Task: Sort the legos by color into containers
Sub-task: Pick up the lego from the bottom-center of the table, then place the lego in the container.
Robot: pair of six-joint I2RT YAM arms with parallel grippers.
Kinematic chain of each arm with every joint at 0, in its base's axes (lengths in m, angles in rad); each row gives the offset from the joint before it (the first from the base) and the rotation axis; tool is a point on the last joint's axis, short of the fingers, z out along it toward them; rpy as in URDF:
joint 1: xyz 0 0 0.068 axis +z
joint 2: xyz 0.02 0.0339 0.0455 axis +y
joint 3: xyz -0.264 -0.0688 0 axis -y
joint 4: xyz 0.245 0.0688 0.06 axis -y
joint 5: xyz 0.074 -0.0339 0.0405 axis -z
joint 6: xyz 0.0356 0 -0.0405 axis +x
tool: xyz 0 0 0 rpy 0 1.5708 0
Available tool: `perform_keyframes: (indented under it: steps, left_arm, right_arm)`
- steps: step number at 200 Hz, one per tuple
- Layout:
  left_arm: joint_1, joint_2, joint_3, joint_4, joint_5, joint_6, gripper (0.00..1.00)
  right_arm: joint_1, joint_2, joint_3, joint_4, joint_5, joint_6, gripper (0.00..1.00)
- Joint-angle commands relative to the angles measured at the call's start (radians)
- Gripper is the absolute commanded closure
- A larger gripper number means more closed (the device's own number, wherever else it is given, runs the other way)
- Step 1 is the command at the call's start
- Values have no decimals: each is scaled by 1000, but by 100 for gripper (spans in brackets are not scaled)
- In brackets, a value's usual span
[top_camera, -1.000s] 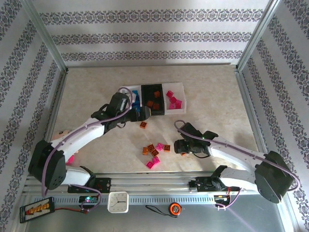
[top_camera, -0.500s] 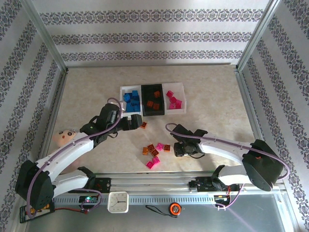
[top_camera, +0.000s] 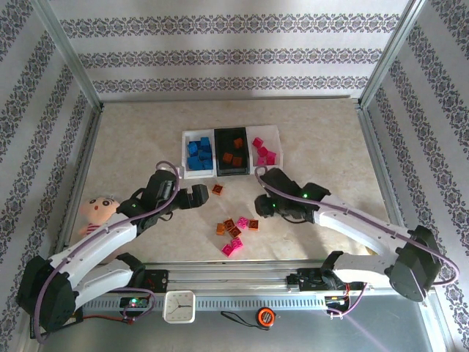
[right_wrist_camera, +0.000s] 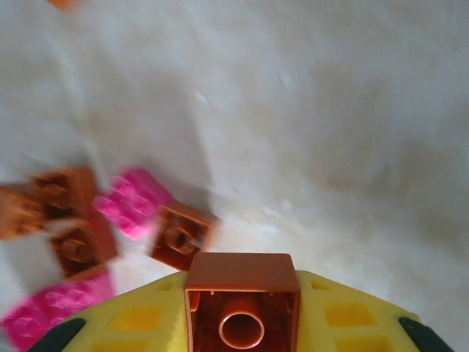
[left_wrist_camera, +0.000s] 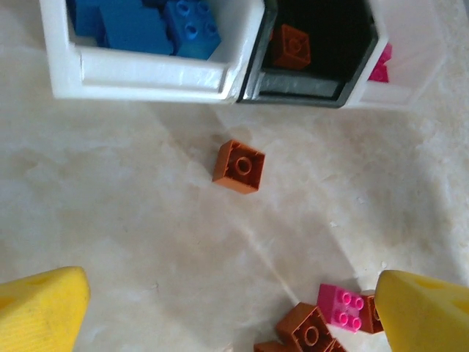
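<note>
We see the right end effector [right_wrist_camera: 242, 323] clamped on an orange-brown lego [right_wrist_camera: 241, 273] near the loose legos [top_camera: 234, 232] on the counter [top_camera: 330, 139], while the left end effector [left_wrist_camera: 231, 308] hangs spread wide apart, holding nothing, near the containers [left_wrist_camera: 146, 73].

Bright, even light is flooding the top view, washing the table [top_camera: 322, 139] pale and leaving only faint, soft shadows under the arms. The left wrist picture is looking crisp: the lone brick [left_wrist_camera: 239, 166] is showing clean edges, a darker shadow is lying along the right side, and the left fingers [left_wrist_camera: 40, 308] are sitting soft. At the right wrist, glare is bleaching the table, the loose legos [right_wrist_camera: 132, 205] are smearing, and the held brick [right_wrist_camera: 242, 293] is looking sharper.
</note>
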Motion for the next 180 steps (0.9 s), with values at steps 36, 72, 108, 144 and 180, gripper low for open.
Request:
perform_keyframes:
  steps: [36,72,108,144,180]
  left_arm:
    - [-6,-69,-59,-16,-1,-46,0]
    - [-6,-99,-73,-34,0,-51,0]
    - [-7,-125,-102,-28,1,-64,0]
    - [-7,-132,-111,-32,-5,-61,0]
    - [-7,-135,-103,-48,-10,-54,0]
  right_arm:
    - [-57,344,349,160,58,-147,70]
    - [-99,608,584,180,131,-183,70]
    - [-123,798,767,145,148,-190,69]
    - [-135,914,881,106,160,-179,61]
    - [-147,934,922,107,153,-163,43]
